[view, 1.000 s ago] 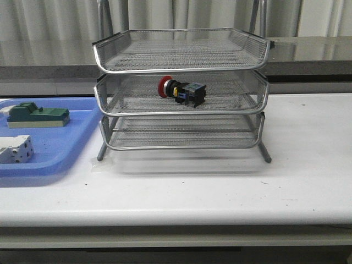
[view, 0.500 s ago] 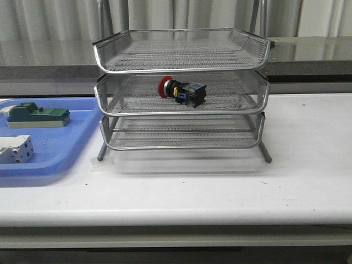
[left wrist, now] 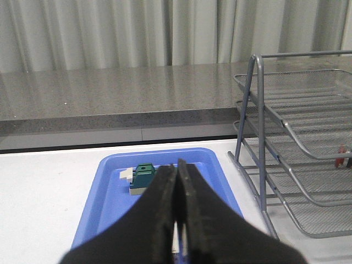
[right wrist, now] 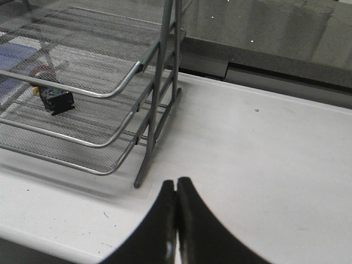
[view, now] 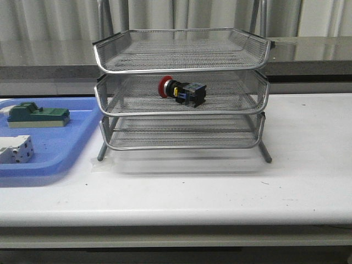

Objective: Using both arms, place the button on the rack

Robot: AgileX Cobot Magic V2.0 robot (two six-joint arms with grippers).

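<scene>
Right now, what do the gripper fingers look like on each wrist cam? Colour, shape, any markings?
Left gripper: two matte black fingers, broad at the base and tapering to narrow tips, with a slightly rough surface. Right gripper: the same black, curved, tapering fingers. No markings, labels, cables or metal plates show in either wrist view, and the front view shows no part of the arms.

We log one red-capped button [view: 182,91], lying on its side on the middle tier of the silver wire-mesh rack [view: 181,113].
</scene>
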